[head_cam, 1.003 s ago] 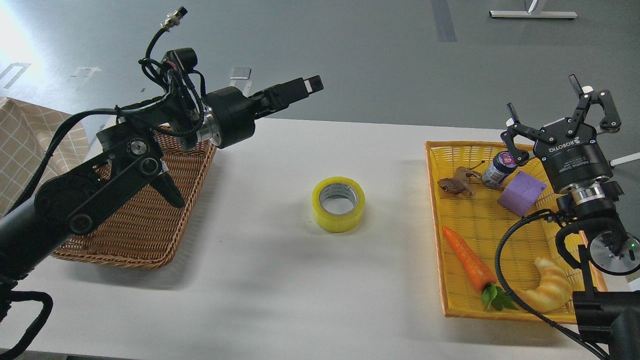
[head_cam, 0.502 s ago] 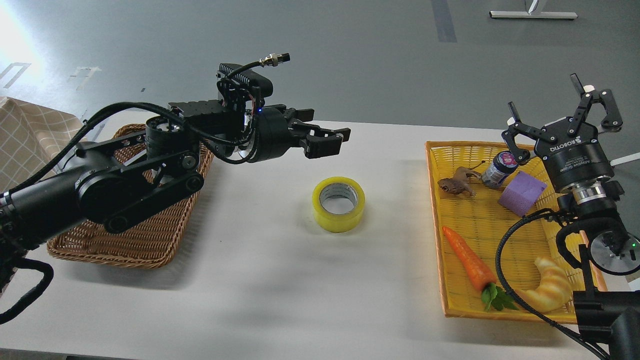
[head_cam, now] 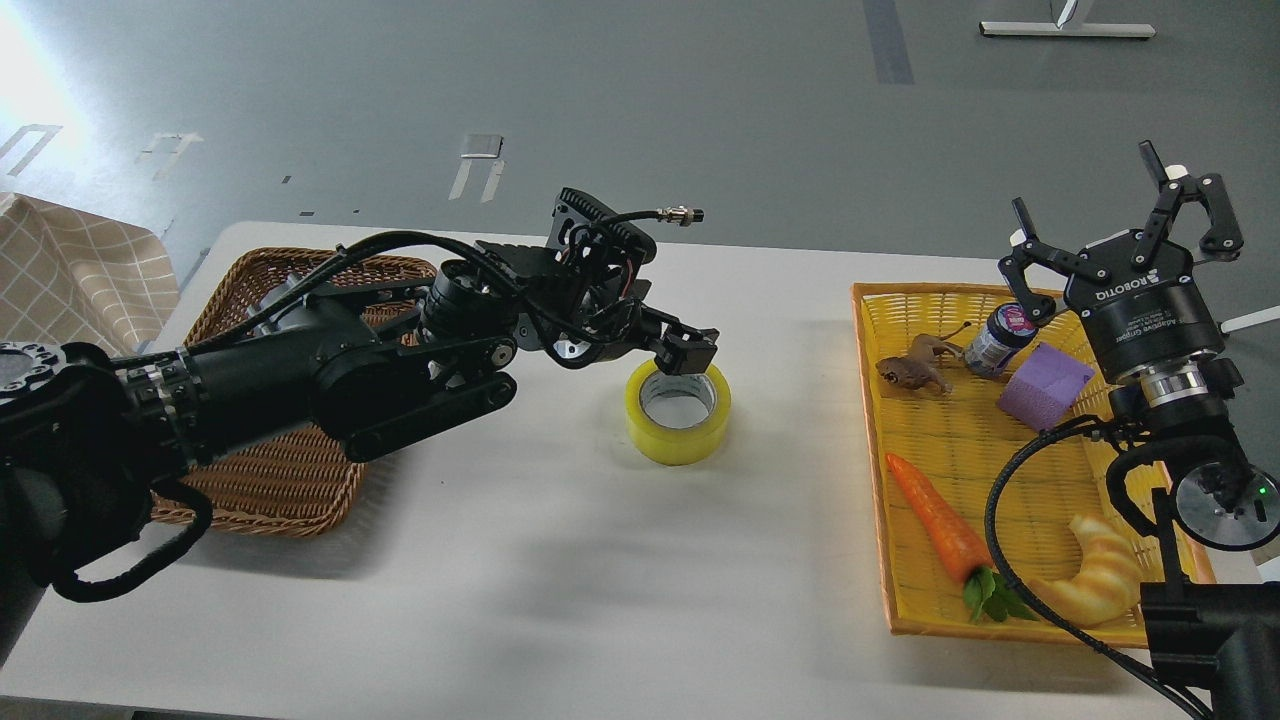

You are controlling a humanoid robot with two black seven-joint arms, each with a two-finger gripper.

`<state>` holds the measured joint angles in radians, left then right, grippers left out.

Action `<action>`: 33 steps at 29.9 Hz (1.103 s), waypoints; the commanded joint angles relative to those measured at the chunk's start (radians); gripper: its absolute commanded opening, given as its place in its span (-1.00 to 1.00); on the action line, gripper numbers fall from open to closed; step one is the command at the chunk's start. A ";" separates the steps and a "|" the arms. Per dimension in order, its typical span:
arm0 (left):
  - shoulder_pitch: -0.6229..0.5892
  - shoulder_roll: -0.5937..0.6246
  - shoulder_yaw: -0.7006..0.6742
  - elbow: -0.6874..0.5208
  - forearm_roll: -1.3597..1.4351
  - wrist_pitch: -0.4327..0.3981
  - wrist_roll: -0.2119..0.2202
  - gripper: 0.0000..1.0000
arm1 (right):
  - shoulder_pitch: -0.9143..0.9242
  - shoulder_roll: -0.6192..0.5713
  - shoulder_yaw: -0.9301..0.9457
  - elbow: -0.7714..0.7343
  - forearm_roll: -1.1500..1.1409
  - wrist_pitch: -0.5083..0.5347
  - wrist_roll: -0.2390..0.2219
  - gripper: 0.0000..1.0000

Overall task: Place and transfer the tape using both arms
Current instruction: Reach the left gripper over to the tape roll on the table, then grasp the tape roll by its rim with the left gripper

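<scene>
The tape [head_cam: 678,432], a yellow roll with a grey-white core, lies flat at the middle of the white table. My left gripper [head_cam: 680,355] reaches in from the left and hangs right over the roll's far rim. One fingertip [head_cam: 692,351] hovers above the roll, and the jaws look open with nothing held. My right gripper [head_cam: 1110,215] is open and empty. It is raised over the far right corner of the yellow tray [head_cam: 868,420], fingers pointing up and away, well apart from the tape.
A brown wicker basket [head_cam: 270,490] stands at the left, under my left arm. The yellow tray holds a toy animal [head_cam: 912,370], a small bottle [head_cam: 995,340], a purple block [head_cam: 1043,385], a carrot [head_cam: 935,520] and a croissant [head_cam: 1100,580]. A checked cloth [head_cam: 70,280] lies far left.
My left arm has swung right and down from above the wicker basket, bringing its gripper above the tape. The tape and my right arm have stayed put.
</scene>
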<state>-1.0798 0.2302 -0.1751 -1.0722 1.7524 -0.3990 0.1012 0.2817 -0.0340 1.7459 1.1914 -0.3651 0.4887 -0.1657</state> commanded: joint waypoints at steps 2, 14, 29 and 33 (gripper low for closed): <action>0.008 -0.054 0.009 0.078 0.001 -0.004 0.006 0.95 | -0.006 0.000 0.000 -0.001 0.000 0.000 0.000 0.96; 0.026 -0.060 0.042 0.106 -0.005 -0.006 0.006 0.95 | -0.010 0.000 0.000 -0.003 0.000 0.000 0.000 0.96; 0.063 -0.061 0.042 0.143 -0.010 -0.014 0.005 0.93 | -0.025 0.000 0.000 -0.003 0.000 0.000 0.000 0.96; 0.072 -0.061 0.042 0.181 -0.013 -0.014 0.003 0.93 | -0.025 0.000 0.000 -0.004 0.000 0.000 0.000 0.96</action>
<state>-1.0143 0.1685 -0.1334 -0.9149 1.7418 -0.4121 0.1056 0.2563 -0.0337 1.7456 1.1884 -0.3657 0.4887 -0.1656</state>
